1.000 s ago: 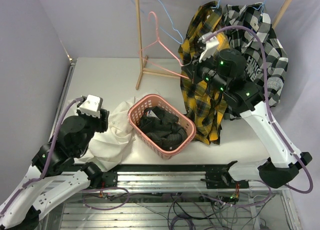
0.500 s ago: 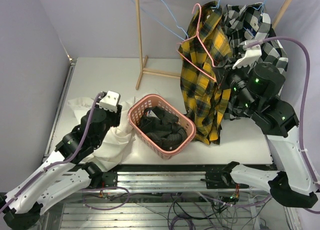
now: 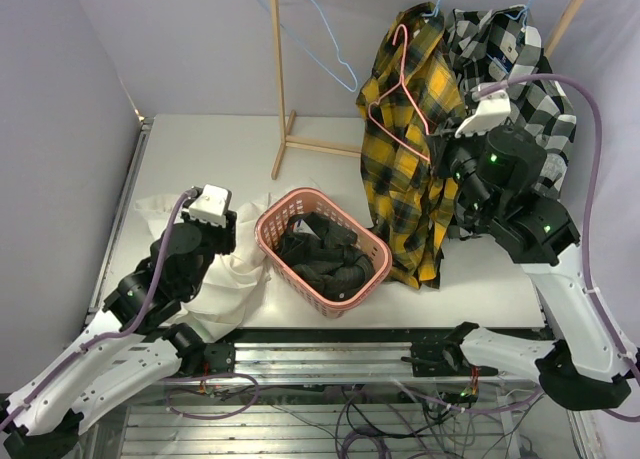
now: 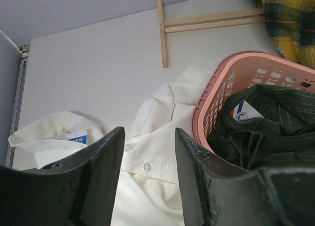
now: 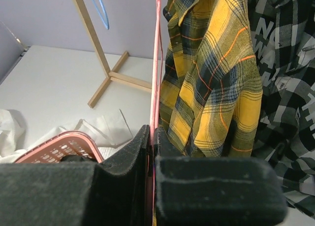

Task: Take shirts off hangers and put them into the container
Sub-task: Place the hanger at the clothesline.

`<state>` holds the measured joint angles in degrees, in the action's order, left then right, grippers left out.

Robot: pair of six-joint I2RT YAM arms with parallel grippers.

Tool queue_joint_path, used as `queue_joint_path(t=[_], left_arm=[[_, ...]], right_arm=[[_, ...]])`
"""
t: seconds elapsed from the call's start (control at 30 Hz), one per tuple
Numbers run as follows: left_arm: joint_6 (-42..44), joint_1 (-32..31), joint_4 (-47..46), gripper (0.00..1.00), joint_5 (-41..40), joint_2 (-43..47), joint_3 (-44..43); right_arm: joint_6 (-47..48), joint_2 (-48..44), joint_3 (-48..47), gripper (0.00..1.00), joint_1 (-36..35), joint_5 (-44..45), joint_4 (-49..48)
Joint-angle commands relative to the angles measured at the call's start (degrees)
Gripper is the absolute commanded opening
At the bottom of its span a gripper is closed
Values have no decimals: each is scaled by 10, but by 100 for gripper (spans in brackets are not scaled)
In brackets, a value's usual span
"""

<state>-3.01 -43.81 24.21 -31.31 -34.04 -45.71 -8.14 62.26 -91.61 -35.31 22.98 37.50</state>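
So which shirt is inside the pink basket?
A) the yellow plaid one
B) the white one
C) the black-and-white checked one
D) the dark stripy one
D: the dark pinstriped shirt fills the basket, while the white shirt lies on the table beside it.

Overhead and 2 close wrist views share the basket [image 3: 293, 271].

Left hand [image 4: 148, 137] above loose shirt [image 4: 152, 113] lying on table [image 4: 98, 63]. Container [image 4: 211, 103] just right of this hand, touching that shirt; crumpled shirt [image 4: 266, 132] inside it. Rack [image 5: 93, 34] ahead-left of right hand [image 5: 151, 132]. Hanger [image 5: 157, 63] between its fingers. Near hanging shirt [image 5: 211, 78] just right of it; far hanging shirt [image 5: 285, 88] beyond.
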Motion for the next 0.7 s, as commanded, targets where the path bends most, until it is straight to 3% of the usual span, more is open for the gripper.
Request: queue_joint_path(t=[0.0,0.23,0.67], left_arm=[[-7,0,-20,56,-4,-4,2],[-13,0,-15,55,5,-4,5],[-10,0,-27,55,16,-2,15]], right_arm=[[11,-11,14,0,2,5,-82],[18,65,-67,0,2,-26,-100],[38,102,-19,0,2,-75,-249]])
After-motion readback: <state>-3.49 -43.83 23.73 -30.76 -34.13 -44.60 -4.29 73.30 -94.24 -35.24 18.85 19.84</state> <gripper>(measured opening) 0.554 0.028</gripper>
